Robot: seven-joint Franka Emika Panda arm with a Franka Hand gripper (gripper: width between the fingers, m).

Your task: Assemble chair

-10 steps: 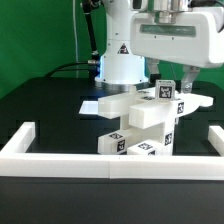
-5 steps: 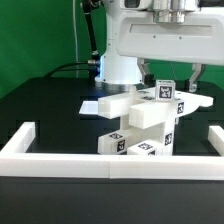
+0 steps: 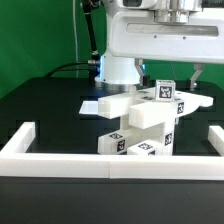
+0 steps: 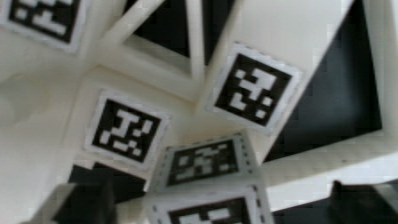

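- A green curtain (image 3: 40,35) hangs behind the rig on the exterior view's left, and a black surface (image 3: 50,112) fills the middle of the scene.
- A low white wall (image 3: 60,158) runs along the front edge of the surface and turns back at both ends.
- A thin white marker board (image 3: 90,104) lies flat on the surface, just behind the furniture.
- The half-built chair (image 3: 135,118) stands near the middle of the surface, inside the wall. It is a stack of white blocks and slabs with small black-and-white tags on them.
- A small block (image 3: 165,91) of the chair, tagged on its face, sticks up at the top of the stack.
- The robot's white arm (image 3: 165,40) hangs directly over the chair.
- The tool (image 4: 210,208) is released. In the wrist view its dark fingers (image 4: 68,205) stand on either side of the tagged block, with a gap showing at each side.
- The tool grips nothing, and the chair rests on the surface on its own.
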